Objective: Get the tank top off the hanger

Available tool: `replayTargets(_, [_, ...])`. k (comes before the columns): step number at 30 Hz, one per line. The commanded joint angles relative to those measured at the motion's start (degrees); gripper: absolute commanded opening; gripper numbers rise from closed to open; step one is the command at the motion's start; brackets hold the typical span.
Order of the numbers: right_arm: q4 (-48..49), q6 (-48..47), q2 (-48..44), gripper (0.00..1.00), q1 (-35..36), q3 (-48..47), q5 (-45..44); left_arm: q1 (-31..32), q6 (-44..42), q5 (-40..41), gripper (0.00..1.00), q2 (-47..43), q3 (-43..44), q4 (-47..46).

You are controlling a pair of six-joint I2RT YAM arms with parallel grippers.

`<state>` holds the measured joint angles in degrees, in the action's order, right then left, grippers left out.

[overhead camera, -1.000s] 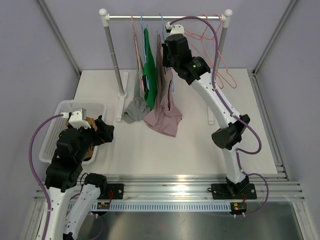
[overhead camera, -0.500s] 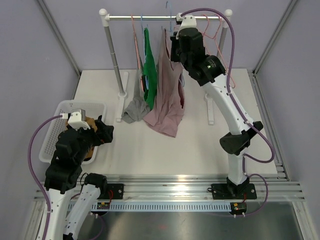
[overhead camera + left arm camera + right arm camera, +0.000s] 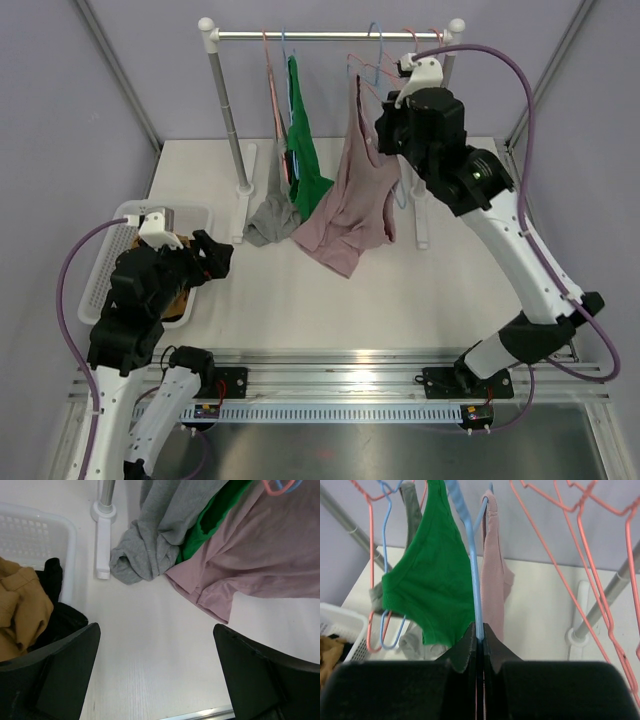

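Note:
The pink tank top point(image 3: 355, 195) hangs on a blue hanger point(image 3: 376, 32), its hem trailing on the table. My right gripper point(image 3: 388, 100) is shut on the hanger's blue wire point(image 3: 472, 570), just under the hook, with the pink top point(image 3: 492, 580) behind it. The hook shows at the height of the rail point(image 3: 300, 36); I cannot tell if it rests on it. My left gripper point(image 3: 215, 255) is open and empty, well above the table by the white basket.
A green top point(image 3: 305, 160) and a grey garment point(image 3: 268, 215) hang on the rail to the left. Empty pink hangers point(image 3: 560, 555) hang to the right. A white basket point(image 3: 120, 215) with clothes stands at the left, beside my left gripper point(image 3: 155, 630). The rack's feet rest on the table.
My right arm has swung to the right and toward the camera, carrying the blue hanger and pink tank top away from the green top. The left arm has barely shifted.

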<state>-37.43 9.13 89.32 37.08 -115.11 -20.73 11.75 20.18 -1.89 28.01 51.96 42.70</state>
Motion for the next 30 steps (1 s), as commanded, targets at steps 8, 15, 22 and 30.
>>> replayTargets(8, [0.35, 6.77, -29.79, 0.0, 0.19, 19.72, 19.39, 16.96, 5.03, 1.96, 0.99, 16.53, 15.87, -10.96])
replayTargets(15, [-5.19, 11.79, -44.04, 0.0, 0.18, 27.48, 32.75, 42.37, 1.53, 19.8, 0.99, 25.07, 23.27, -20.6])
replayTargets(22, [-10.64, 13.81, -52.83, 0.0, 0.27, 30.56, 35.94, 56.1, -6.3, 23.16, 0.99, 33.68, 22.65, -37.06])
replayTargets(30, [-14.34, 14.78, -55.57, 0.0, 0.19, 31.0, 38.04, 56.1, -8.41, 24.73, 0.77, 40.8, 24.14, -40.94])
